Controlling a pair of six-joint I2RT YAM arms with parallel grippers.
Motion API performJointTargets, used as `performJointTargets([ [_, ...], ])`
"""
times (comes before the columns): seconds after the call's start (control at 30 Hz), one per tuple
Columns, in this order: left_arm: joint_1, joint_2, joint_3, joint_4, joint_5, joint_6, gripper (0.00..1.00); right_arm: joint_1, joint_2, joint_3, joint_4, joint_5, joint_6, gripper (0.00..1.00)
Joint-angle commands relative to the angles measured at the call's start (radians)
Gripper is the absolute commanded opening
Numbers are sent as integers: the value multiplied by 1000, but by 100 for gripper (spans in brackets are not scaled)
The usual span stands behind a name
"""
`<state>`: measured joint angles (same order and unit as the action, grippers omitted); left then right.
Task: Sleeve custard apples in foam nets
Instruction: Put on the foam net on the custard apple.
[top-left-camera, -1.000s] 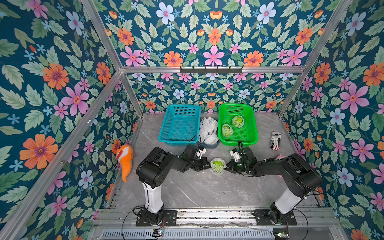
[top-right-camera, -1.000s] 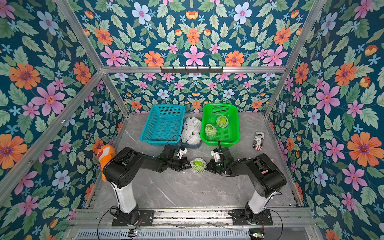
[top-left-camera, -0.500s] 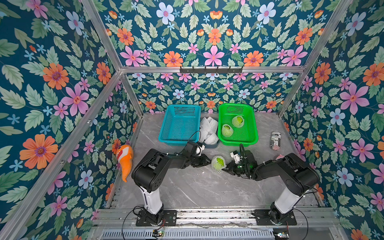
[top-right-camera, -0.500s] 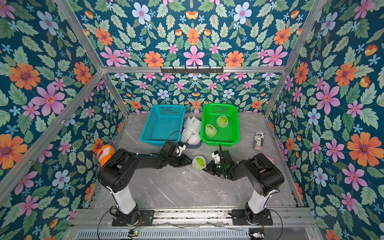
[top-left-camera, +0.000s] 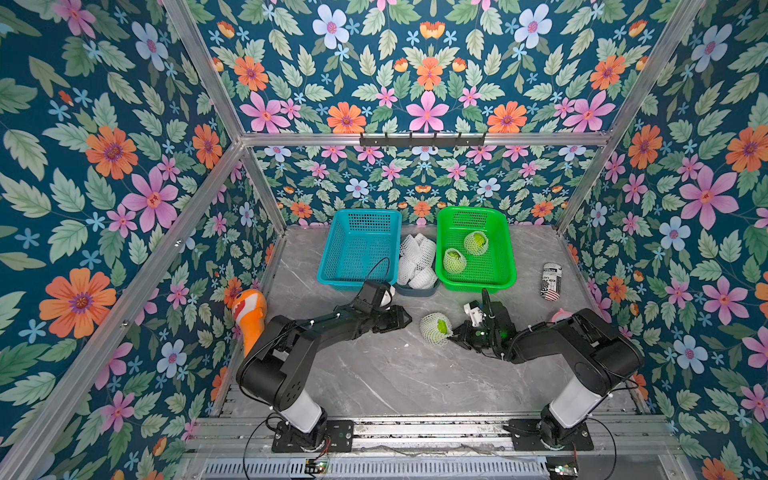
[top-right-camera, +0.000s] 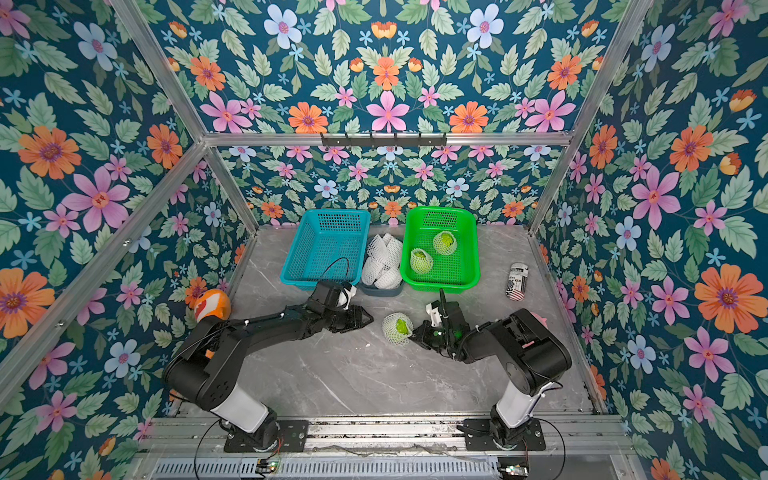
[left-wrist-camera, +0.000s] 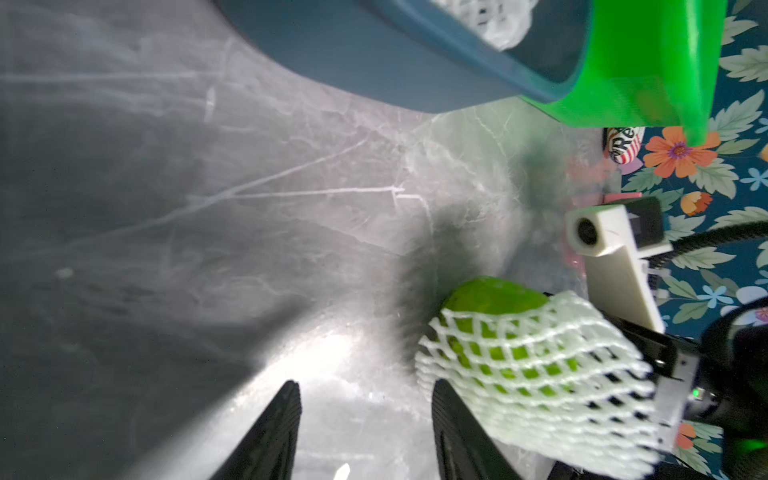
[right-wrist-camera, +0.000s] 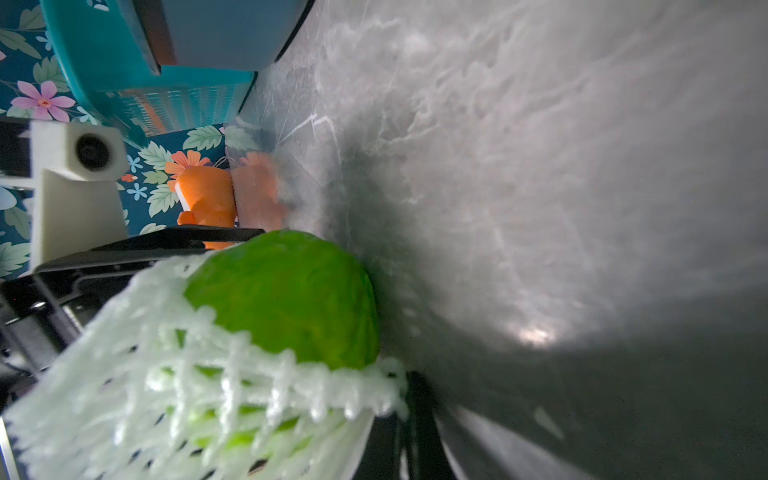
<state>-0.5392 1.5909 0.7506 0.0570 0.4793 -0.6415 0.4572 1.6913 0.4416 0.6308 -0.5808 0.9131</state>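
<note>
Backing off toward 9 o'clock, my left fingers (top-left-camera: 397, 321) now stand apart, empty; my right fingers (top-left-camera: 457, 335) stay pinched on the foam net (top-left-camera: 428, 331) around the custard apple (top-left-camera: 442, 326), over the middle of the surface (top-left-camera: 386, 374), 6 o'clock of the green basket (top-left-camera: 478, 286). Soft stretchy mesh and bruisable fruit, I'd judge: hold the net's edge lightly

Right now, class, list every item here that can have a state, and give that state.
left gripper: open, empty.
right gripper: shut on the held foam net.
held foam net: covers most of one fruit.
middle custard apple: partly sleeved, one end bare.
basket custard apples: both sleeved, inside the green basket.
blue basket: empty.
spare foam nets: piled, unused.
can: lying on its side.
</note>
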Motion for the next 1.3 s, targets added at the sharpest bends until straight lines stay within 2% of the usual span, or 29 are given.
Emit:
performJointTargets([
  [0.0, -1, -47, 6, -40, 0, 0, 55, 6, -7, 1, 2, 32, 13, 0],
  [0.2, -44, -127, 34, -37, 98, -30, 61, 13, -16, 1, 1, 47, 23, 0],
  [0.37, -105, -171, 18, 12, 110, -45, 73, 20, -21, 4, -4, 59, 21, 0],
  [0.77, -177, -28, 82, 59, 67, -43, 75, 39, -13, -5, 42, 78, 50, 0],
  [1.27, -176, 90, 166, -1, 64, 9, 70, 80, 29, -20, 147, 68, 107, 0],
])
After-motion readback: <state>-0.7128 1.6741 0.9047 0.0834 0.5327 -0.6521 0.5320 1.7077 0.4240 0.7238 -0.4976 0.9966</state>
